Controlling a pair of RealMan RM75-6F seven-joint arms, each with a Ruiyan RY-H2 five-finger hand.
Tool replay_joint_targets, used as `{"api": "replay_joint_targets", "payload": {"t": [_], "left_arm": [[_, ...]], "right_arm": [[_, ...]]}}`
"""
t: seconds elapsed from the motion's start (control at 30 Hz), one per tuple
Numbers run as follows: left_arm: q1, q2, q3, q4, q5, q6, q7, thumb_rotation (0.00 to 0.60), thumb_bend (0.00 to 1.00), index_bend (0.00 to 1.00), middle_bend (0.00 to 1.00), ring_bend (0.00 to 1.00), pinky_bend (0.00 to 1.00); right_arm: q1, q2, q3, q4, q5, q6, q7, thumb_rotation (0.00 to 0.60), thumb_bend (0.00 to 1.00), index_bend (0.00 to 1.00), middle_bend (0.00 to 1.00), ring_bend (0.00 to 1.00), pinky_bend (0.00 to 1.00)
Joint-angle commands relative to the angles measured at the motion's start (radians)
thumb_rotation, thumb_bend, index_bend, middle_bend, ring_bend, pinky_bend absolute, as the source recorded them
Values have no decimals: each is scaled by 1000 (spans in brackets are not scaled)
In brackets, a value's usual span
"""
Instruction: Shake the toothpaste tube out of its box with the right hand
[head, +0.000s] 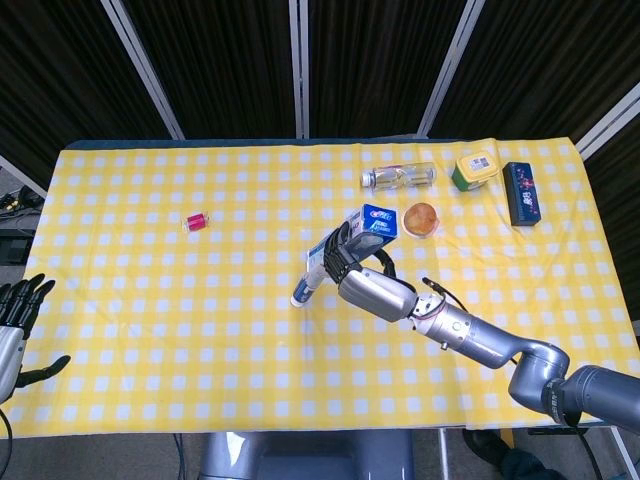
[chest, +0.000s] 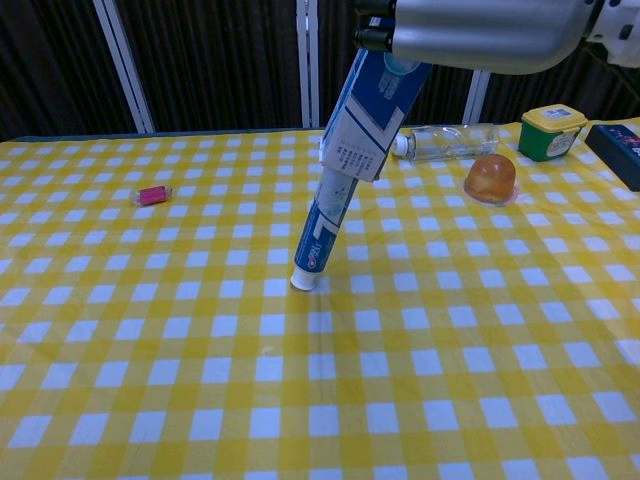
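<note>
In the head view, your right hand (head: 360, 275) is wrapped around the toothpaste box (head: 365, 228), holding it tilted with its open end pointing down and toward the robot's left. The toothpaste tube (head: 308, 283) hangs out of that lower end, its white cap reaching down to the yellow checked counter (head: 150, 300). The box sits just above and ahead of the hand's back, with the dark fingers (head: 338, 250) curled over it. Your left hand (head: 15, 320) shows at the far left edge, off the counter, fingers spread and holding nothing. Along the far side lie a clear bottle (head: 398, 177), a green-and-yellow jar (head: 475, 169), a dark blue box (head: 522, 193) and an orange jelly cup (head: 421, 219) close to the raised box. A small pink item (head: 196, 222) sits well apart to the left.

In the chest view, the right hand (chest: 480, 30) fills the top right, clenched on the upper part of the toothpaste box (chest: 372, 110), which slopes steeply down to the left. The toothpaste tube (chest: 322, 230) sticks out below the box mouth, its upper part still inside, and its cap touches the counter (chest: 150, 400). Behind it you can see the clear bottle (chest: 450, 140), the jelly cup (chest: 491, 177), the jar (chest: 552, 132) and the pink item (chest: 153, 195).
</note>
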Motion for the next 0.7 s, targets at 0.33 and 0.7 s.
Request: {"api": "replay_joint_targets", "payload": {"t": [0.33, 0.7], "left_arm": [[-4, -2, -2, 1, -10, -10, 2, 600, 0, 0, 0, 0, 0], [-7, -10, 0, -2, -13, -16, 23, 600, 0, 0, 0, 0, 0]], "right_arm": [[-52, 15, 115, 100, 101, 108, 68, 600, 400, 387, 370, 356, 344], [-154, -57, 51, -11, 329, 21, 385, 600, 402, 387, 371, 343, 343]]}}
